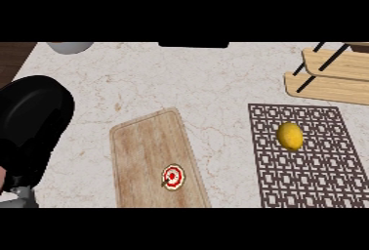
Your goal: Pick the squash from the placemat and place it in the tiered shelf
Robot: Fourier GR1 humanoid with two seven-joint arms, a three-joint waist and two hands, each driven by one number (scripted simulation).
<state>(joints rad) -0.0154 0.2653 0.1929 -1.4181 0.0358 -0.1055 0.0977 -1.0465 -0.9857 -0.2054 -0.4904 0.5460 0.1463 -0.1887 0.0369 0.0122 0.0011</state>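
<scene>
One yellow oval squash [290, 135] lies on one dark brown lattice-patterned placemat [317, 176], in its upper left part, nothing touching it. One light wooden tiered shelf [333, 73] with black struts sits at the upper right, just beyond the placemat's far edge; two tiers show (the rest is cut off by the view's edge). One long wooden cutting board [148, 151] lies to the left of the placemat, apart from it, and carries one small round red-and-white item [172, 177] near its close end. One grey rounded object [70, 47] pokes in at the top left edge, mostly out of view. One big black pan [29, 132] fills the left side, with one hand at the lower left, well apart from the squash; cannot tell how its fingers are set, and it holds nothing visible. The table [202, 83] is pale beige marble with faint veining; a strip of dark wood shows beyond its upper left corner.
</scene>
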